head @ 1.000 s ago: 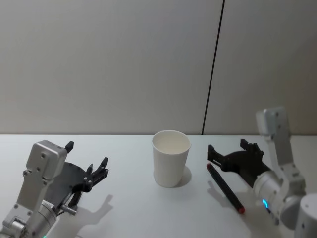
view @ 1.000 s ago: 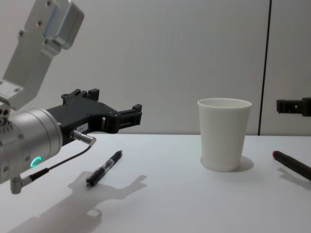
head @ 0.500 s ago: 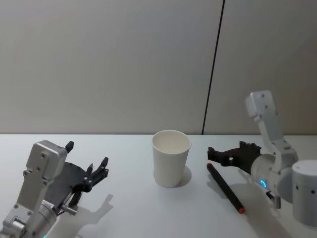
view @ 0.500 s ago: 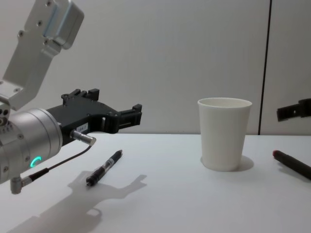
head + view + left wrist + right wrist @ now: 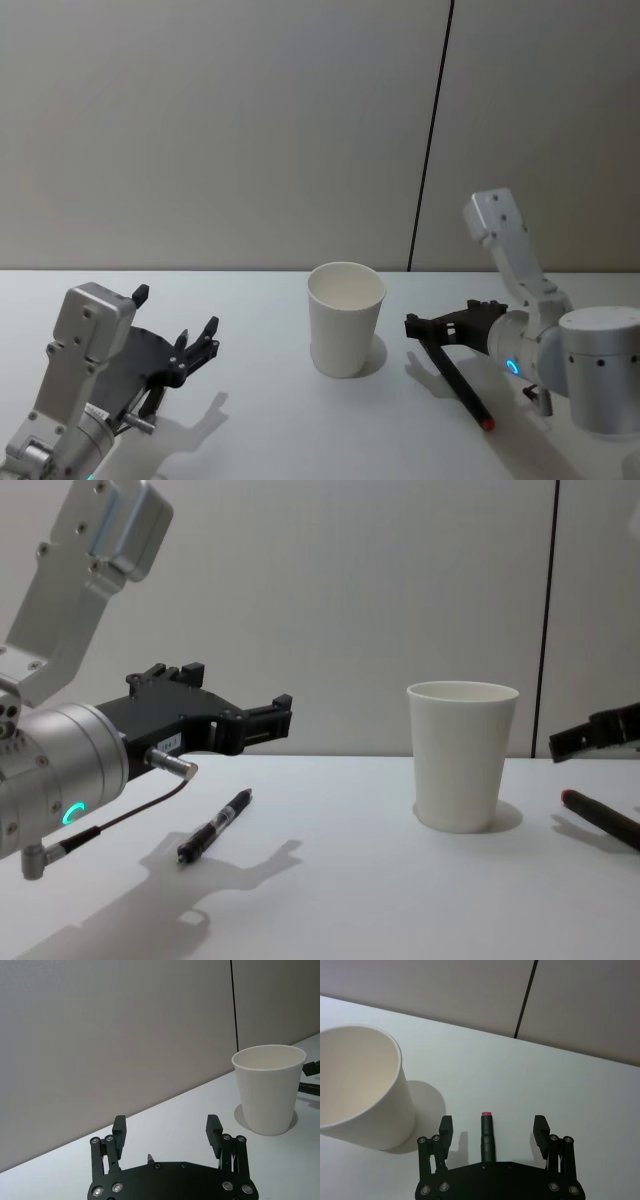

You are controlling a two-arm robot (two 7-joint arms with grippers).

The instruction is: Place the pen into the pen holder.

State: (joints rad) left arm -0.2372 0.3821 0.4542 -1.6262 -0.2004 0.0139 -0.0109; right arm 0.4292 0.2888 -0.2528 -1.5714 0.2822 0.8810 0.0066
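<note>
Both pincers are spread apart: the right pincer (image 5: pixel 493 1121) hangs over the red-tipped pen (image 5: pixel 487 1136), which lies on the surface (image 5: pixel 300 430) just right of the cup (image 5: pixel 345 322), lengthwise between its jaws; the left pincer (image 5: pixel 166 1123) idles far left.

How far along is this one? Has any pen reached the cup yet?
Done: nothing yet; the pen holder stands upright and empty. In hand: the right gripper is open, its fingers on either side of the red-tipped pen, which lies flat to the right of the holder and is not yet gripped. Left: closing on it, lifting it and dropping it in. The left gripper is parked open by a black pen.
</note>
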